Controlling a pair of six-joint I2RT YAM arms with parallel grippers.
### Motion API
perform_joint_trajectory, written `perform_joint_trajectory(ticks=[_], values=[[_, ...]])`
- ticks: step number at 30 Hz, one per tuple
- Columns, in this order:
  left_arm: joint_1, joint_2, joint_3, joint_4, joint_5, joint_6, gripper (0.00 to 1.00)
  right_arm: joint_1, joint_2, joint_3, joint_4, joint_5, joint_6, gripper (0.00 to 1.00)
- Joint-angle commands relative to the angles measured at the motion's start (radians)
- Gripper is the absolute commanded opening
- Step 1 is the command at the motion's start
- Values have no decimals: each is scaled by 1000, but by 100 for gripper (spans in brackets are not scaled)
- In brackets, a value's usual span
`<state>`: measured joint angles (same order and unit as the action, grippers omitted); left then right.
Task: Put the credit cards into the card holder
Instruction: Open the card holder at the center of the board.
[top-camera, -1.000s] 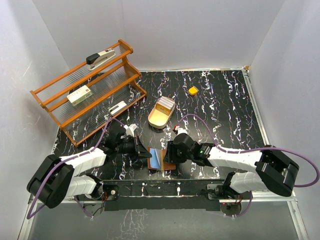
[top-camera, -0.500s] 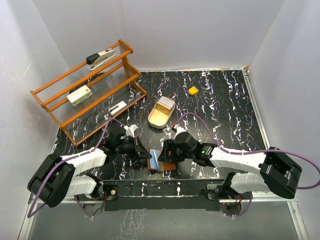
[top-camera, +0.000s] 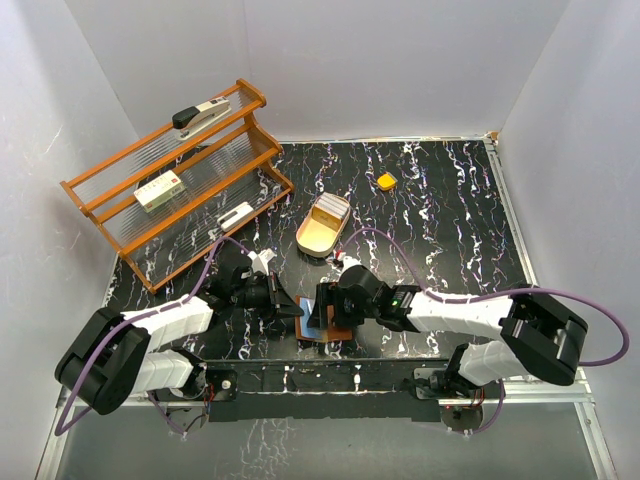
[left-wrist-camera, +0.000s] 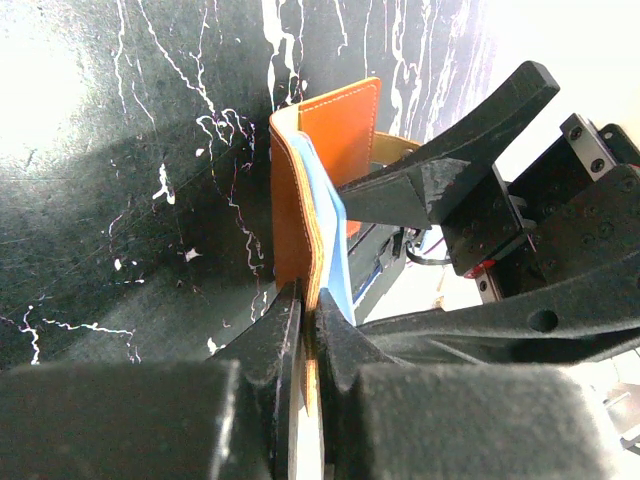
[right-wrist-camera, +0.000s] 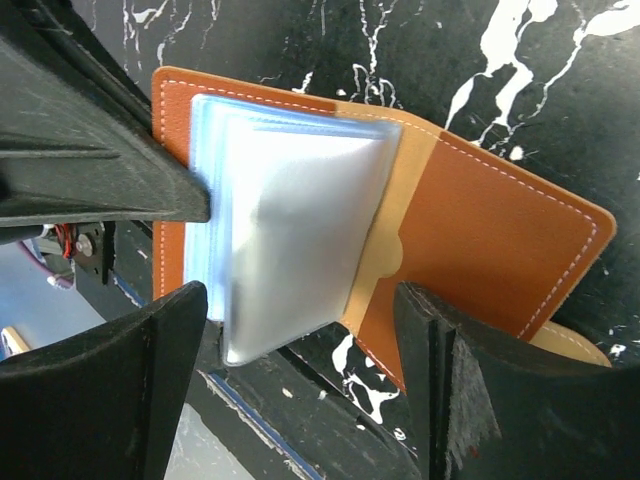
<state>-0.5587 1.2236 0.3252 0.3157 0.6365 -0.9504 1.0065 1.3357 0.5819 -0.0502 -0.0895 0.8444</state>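
The brown leather card holder (top-camera: 338, 330) lies open near the table's front edge. A stack of glossy bluish-white sleeves (right-wrist-camera: 290, 220) stands up from its middle. My left gripper (top-camera: 298, 311) is shut on the holder's left flap (left-wrist-camera: 300, 200), and in the left wrist view (left-wrist-camera: 308, 300) the leather edge is pinched between the tips. My right gripper (top-camera: 322, 303) is open right above the holder. In the right wrist view (right-wrist-camera: 300, 300) its fingers straddle the near edge of the sleeves and hold nothing. Pale flat cards (top-camera: 330, 208) seem to lie in the oval tray.
The tan oval wooden tray (top-camera: 312, 240) sits behind the holder. A small yellow block (top-camera: 386, 181) lies far right. A wooden rack (top-camera: 120, 215) at far left carries a stapler (top-camera: 200, 113), a white-and-green box (top-camera: 158, 190) and a white item (top-camera: 235, 215).
My right gripper has moved left, from the holder's right side to over its middle. My left gripper still pinches the left flap and has not moved.
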Motion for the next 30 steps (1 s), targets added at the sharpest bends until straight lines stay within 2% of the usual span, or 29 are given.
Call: perform_joint_trajectory(ticks=[1, 11, 18, 23, 30], values=[[-3, -5, -7, 26, 22, -6, 0, 16, 4, 56, 57, 10, 3, 75], [-3, -16, -17, 39, 27, -18, 0, 23, 52, 74, 36, 35, 2, 73], [-3, -20, -20, 16, 19, -3, 0, 24, 60, 79, 2, 63, 2, 66], [-3, -20, -4, -58, -13, 48, 0, 24, 49, 90, -27, 75, -3, 68], [-4, -23, 10, -81, -18, 59, 0, 24, 37, 104, -96, 129, -18, 70]])
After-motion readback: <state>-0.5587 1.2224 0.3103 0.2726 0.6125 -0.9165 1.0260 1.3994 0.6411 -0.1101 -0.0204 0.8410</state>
